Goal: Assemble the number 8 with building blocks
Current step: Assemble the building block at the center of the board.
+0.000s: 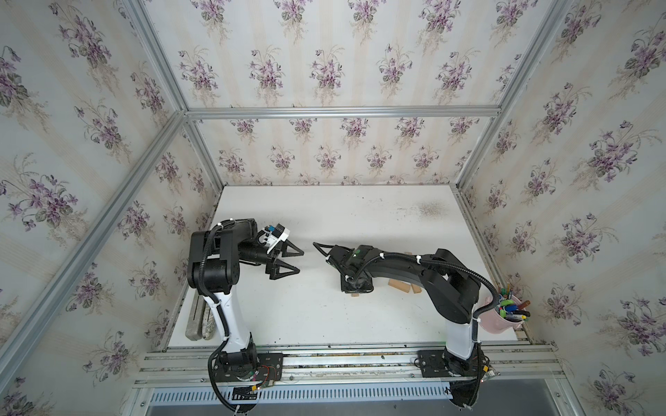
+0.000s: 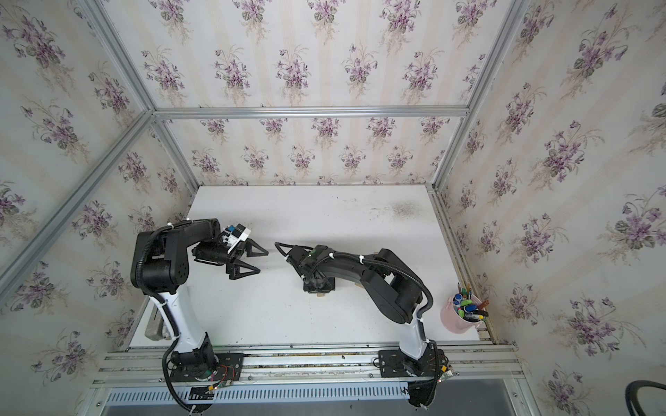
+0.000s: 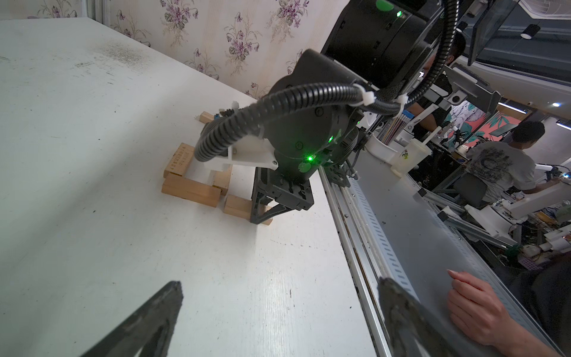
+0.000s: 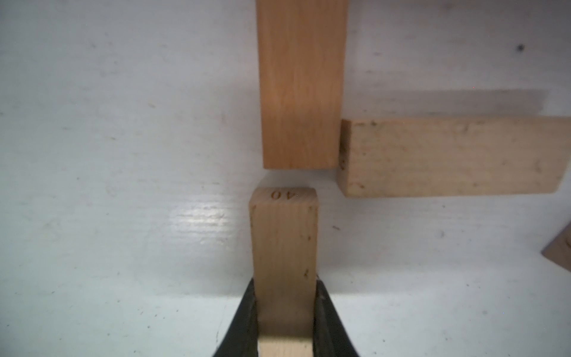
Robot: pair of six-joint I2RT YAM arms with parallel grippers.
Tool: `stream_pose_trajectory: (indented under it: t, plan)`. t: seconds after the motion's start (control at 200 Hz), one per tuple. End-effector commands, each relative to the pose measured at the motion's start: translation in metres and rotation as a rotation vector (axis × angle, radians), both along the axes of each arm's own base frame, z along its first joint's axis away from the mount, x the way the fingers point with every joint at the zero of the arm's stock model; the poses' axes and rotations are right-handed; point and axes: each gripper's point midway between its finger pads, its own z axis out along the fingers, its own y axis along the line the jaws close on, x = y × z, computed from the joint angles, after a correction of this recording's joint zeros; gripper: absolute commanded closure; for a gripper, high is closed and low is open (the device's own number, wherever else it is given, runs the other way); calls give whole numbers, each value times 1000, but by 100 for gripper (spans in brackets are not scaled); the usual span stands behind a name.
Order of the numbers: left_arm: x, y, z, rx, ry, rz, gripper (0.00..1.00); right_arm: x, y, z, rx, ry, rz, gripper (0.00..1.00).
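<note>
- In both top views the left gripper (image 1: 301,261) (image 2: 263,260) hangs above the left half of the desk (image 1: 324,317). Its jaws are spread wide and hold nothing.
- In the same views the right gripper (image 1: 356,288) (image 2: 319,286) points straight down, right of the desk's middle and nearer the edge where the arms are mounted than the far edge. Its arm covers most of the building blocks (image 1: 399,286), so only a few tan ends show beside it.
- A pink cup (image 1: 499,322) of pens stands at the near right corner. Grey slabs (image 1: 196,320) lie along the left edge.
- In the left wrist view the left gripper's fingers (image 3: 148,321) stand far apart with bare desk between them.
- There the right gripper is clamped on the held block (image 3: 236,204). The block lies level and low, probably resting on the desk, though the fingers hide the contact.
- Just beyond it lies the part-built number 8 (image 3: 190,190), three blocks forming an open U. A further block (image 3: 206,116) sits behind the cable.
- A person's hand (image 3: 475,306) rests on the grey panel past the mounted edge.
- In the right wrist view the jaws press both long sides of the held block, whose free end is marked "40".
- An in-line block (image 4: 301,83) lies straight ahead, a narrow gap between the two ends.
- A crosswise block (image 4: 448,157) touches that block's side at its near end.
</note>
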Motion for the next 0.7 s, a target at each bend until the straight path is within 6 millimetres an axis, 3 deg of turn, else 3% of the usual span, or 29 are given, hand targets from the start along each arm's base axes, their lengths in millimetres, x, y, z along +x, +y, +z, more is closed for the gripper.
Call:
stream_pose_trajectory:
  t: [0.0, 0.21, 0.52, 0.699]
  plan:
    - [-10, -1, 19, -71, -211, -54, 0, -2, -16, -8, -65, 3, -31, 78]
    - [-10, -1, 19, -71, -210, -54, 1, -2, -18, -14, -50, 13, -66, 76]
    - [-10, -1, 18, -71, -208, -55, 0, 2, -16, -21, -73, 21, -80, 60]
    - [-10, -1, 18, -71, -208, -54, 0, 0, -15, -25, -56, 32, -61, 70]
